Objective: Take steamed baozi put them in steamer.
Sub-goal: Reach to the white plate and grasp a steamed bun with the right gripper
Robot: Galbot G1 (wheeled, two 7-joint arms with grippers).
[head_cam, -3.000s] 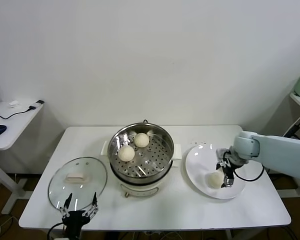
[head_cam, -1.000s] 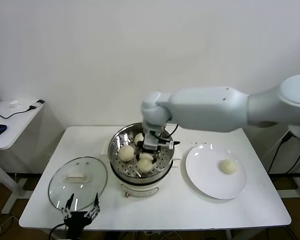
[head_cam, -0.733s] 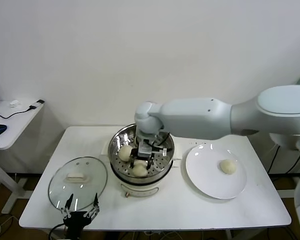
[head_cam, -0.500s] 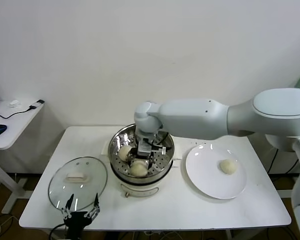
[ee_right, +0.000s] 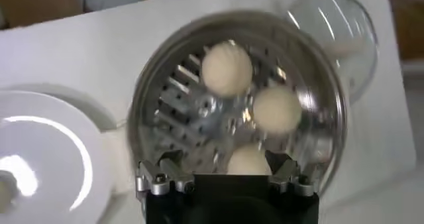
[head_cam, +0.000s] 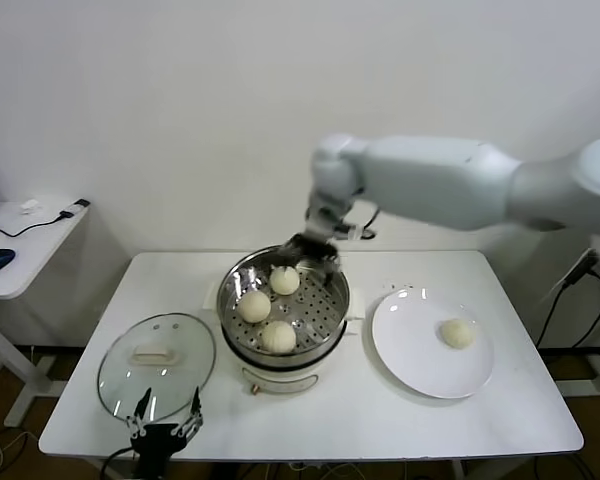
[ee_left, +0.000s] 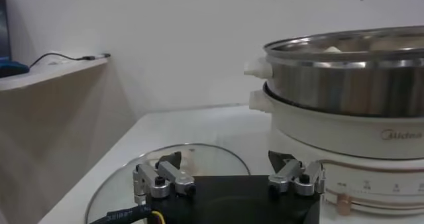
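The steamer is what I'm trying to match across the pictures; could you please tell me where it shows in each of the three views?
Head view: the steamer stands mid-table between the glass lid and the white plate, three baozi inside.
Left wrist view: its steel wall and white base fill the right side, behind the left gripper.
Right wrist view: seen from above, centre frame, above the right gripper.
Shared landmark: the glass lid.

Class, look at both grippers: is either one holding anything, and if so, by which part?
Nothing is held. The right gripper hangs open and empty above the steamer, with three baozi inside. The left gripper is open by the table's near edge.
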